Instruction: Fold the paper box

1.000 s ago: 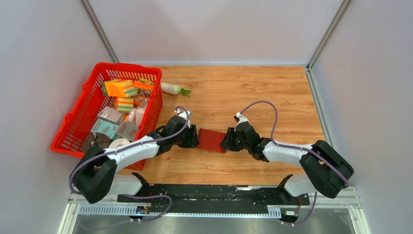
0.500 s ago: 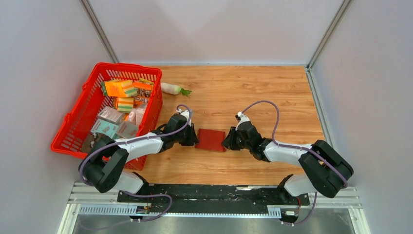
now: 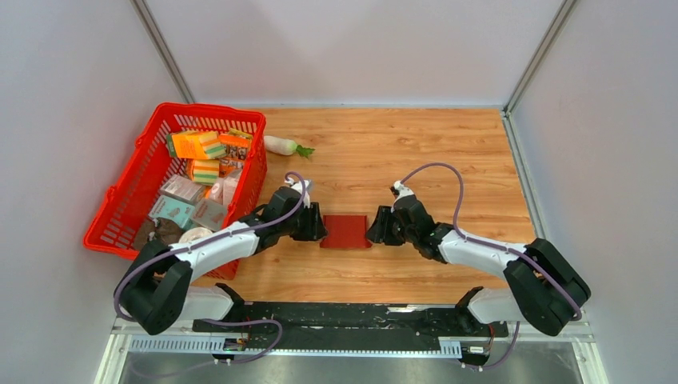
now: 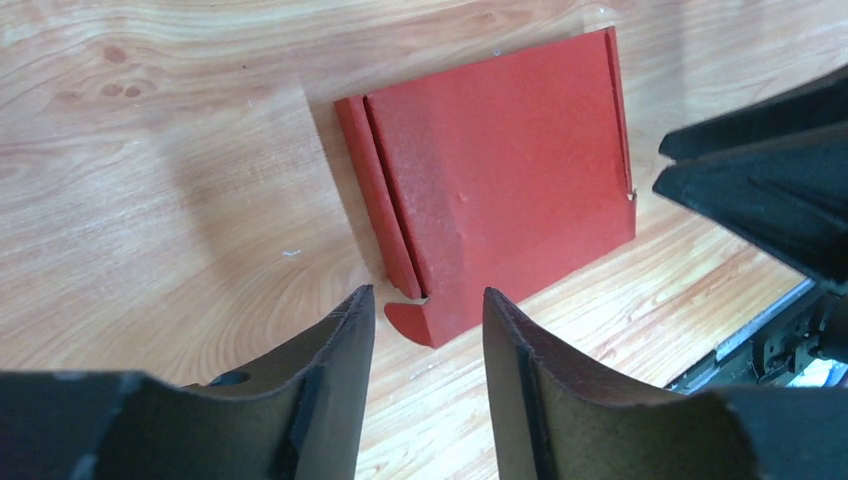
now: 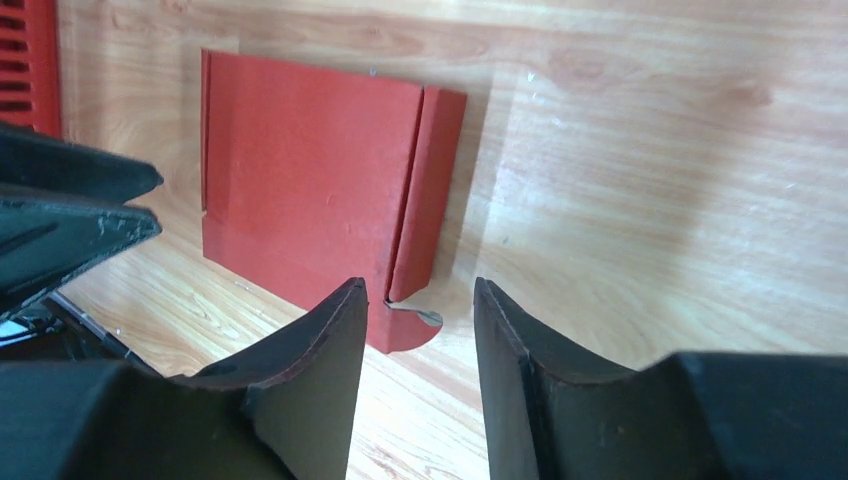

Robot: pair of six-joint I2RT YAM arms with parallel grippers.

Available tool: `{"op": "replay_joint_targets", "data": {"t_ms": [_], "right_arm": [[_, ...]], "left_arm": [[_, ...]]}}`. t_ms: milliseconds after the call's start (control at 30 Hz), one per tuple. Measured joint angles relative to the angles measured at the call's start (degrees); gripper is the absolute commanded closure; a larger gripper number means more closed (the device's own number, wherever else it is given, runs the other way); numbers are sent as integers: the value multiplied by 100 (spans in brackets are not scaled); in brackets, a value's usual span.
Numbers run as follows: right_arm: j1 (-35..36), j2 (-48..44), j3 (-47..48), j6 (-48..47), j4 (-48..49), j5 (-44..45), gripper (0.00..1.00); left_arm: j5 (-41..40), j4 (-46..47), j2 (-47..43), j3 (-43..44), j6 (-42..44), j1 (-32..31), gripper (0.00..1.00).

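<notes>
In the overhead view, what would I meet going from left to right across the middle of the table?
red basket → left gripper → paper box → right gripper

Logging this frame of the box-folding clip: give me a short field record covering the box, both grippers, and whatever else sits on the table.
paper box: dark red, lies flat on the table between the two grippers, with a narrow creased flap along each side
left gripper: open, at the box's left edge, holding nothing
right gripper: open, at the box's right edge, holding nothing
basket: red mesh, far left, holds packets
other: white radish beside the basket's far corner
</notes>
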Motion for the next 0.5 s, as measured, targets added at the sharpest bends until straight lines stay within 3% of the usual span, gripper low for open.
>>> {"op": "replay_joint_targets", "data": {"t_ms": [133, 367, 500], "right_arm": [[-197, 9, 238, -140, -214, -90, 55], [-407, 560, 638, -302, -131, -431, 71], [-623, 907, 625, -291, 70, -658, 74]], "left_arm": [[39, -271, -232, 70, 57, 105, 40], [437, -214, -11, 138, -31, 442, 25], [623, -116, 323, 225, -94, 457, 24]]}}
